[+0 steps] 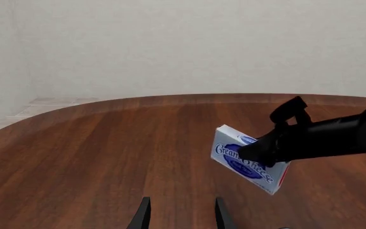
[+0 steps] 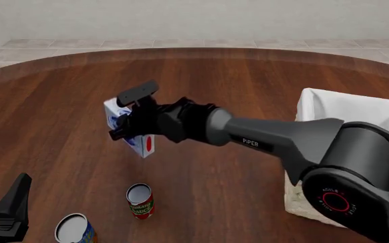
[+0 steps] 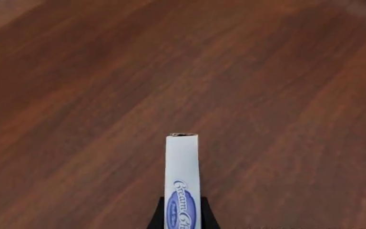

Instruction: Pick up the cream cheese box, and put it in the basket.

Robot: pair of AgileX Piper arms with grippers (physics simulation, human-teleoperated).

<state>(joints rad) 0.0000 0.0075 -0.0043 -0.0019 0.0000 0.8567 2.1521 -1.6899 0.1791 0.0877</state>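
1. Left gripper [image 2: 5, 212] sits low at the near desk [image 2: 59, 126] edge, jaws apart, holding nothing.
2. Two cans [image 2: 139, 200] stand to the right of it.
3. Right gripper [image 2: 128, 114] has its jaws clamped on the cream cheese box [image 2: 140, 144], lifted off the desk, left of the basket [image 2: 329, 109].

Support surface: a large round table of dark reddish-brown wood with lengthwise grain [image 2: 59, 126], its far edge curved and lighter along the rim. Beyond the edge a pale tiled floor [image 2: 201, 43] and a plain off-white wall [image 2: 201, 17] are seen.

Resting on the table:
- A small red-labelled tin can [image 2: 140, 201], upright, open silvery top, in the near-left area.
- A blue-labelled tin can with some orange on its label [image 2: 74, 229], upright, cut off by the lower frame edge, near the red one but apart from it.
- A large cream wicker basket with a white cloth liner [image 2: 343, 109], at the right side, partly hidden.
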